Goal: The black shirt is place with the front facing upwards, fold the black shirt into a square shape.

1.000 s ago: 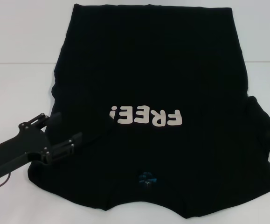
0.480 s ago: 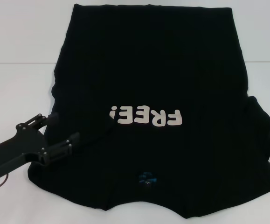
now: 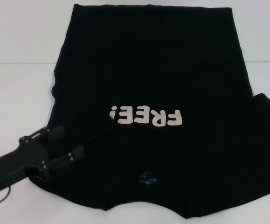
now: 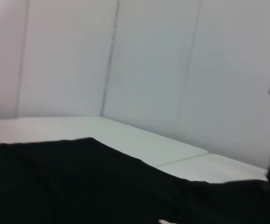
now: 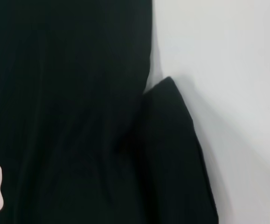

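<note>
- My left gripper [image 3: 68, 143] is reaching in from the near left corner of the head view, low over the white table [image 3: 18, 93], with its two fingers [image 3: 77, 153] spread apart and pointing toward the middle of the cloth.
- The fingers are lying over the left sleeve area of the black shirt [image 3: 148, 70]; one is sitting near the sleeve's outer edge and the other farther in. I cannot tell whether any cloth is lying between them.
- The shirt is lying flat on the table, front side up, filling most of the head view. Its long axis is running straight away from me: the collar end is nearest me and the hem is at the far side.
- The white letters "FREE!" [image 3: 145, 116] are reading upside down from my side, just beyond and to the right of my left gripper. A small blue mark [image 3: 147, 177] is showing near the collar, closer to me than the letters.
- In the left wrist view the shirt [image 4: 79, 186] is stretching away as a dark sheet across the pale table [image 4: 139, 140], with a pale wall [image 4: 148, 60] behind.
- The right sleeve [image 3: 267, 116] is sticking out sideways at the right edge of the head view.
- My right gripper is showing at the right edge of the left wrist view; the right wrist view is looking down on the shirt's side edge, that sleeve [image 5: 172, 154] and bare table [image 5: 237, 93].
</note>
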`<state>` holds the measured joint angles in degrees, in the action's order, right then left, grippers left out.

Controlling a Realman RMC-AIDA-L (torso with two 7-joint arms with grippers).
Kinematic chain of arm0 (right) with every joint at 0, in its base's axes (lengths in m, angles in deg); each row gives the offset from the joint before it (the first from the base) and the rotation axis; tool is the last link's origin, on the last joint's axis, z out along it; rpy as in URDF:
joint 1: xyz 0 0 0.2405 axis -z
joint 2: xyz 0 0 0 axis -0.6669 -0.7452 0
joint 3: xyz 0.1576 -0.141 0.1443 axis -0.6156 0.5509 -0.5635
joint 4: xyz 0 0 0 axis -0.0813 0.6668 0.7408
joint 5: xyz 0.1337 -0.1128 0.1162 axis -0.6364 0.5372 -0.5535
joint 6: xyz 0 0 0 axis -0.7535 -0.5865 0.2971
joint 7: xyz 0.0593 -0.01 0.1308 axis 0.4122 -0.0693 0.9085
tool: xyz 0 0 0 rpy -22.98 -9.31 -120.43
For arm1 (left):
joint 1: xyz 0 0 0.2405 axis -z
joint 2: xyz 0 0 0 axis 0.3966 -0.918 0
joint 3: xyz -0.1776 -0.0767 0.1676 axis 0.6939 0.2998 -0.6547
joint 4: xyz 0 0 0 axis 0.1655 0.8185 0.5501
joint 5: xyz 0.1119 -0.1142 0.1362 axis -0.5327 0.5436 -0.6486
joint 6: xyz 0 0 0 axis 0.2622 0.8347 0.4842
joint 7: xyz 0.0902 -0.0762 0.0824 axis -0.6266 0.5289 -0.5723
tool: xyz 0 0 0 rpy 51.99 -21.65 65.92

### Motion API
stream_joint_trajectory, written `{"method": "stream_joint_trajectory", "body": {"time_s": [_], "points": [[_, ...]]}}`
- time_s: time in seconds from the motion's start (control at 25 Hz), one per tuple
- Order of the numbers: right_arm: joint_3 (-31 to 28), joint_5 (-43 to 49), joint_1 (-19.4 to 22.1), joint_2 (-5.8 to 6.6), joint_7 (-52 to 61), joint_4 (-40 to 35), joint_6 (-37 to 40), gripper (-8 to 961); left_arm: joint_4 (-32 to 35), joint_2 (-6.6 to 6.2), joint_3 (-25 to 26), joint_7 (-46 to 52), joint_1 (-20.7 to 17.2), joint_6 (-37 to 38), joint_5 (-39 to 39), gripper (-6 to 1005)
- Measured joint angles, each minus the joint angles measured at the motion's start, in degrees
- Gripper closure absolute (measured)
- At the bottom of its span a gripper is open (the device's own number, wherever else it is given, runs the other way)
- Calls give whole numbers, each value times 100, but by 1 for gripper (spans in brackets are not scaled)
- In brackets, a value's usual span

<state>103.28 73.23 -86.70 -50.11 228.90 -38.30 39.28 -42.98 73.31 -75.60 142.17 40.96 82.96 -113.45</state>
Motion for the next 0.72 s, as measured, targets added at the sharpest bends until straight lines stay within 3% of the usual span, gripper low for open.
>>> {"method": "stream_joint_trajectory", "body": {"time_s": [0.44, 0.72], "points": [[-161, -14, 98, 133, -133, -825, 505, 915, -272, -38, -46, 30, -46, 296, -14, 153], [-52, -14, -367, -47, -418, -785, 527, 915, -288, -23, -45, 29, -50, 301, -11, 152]]}}
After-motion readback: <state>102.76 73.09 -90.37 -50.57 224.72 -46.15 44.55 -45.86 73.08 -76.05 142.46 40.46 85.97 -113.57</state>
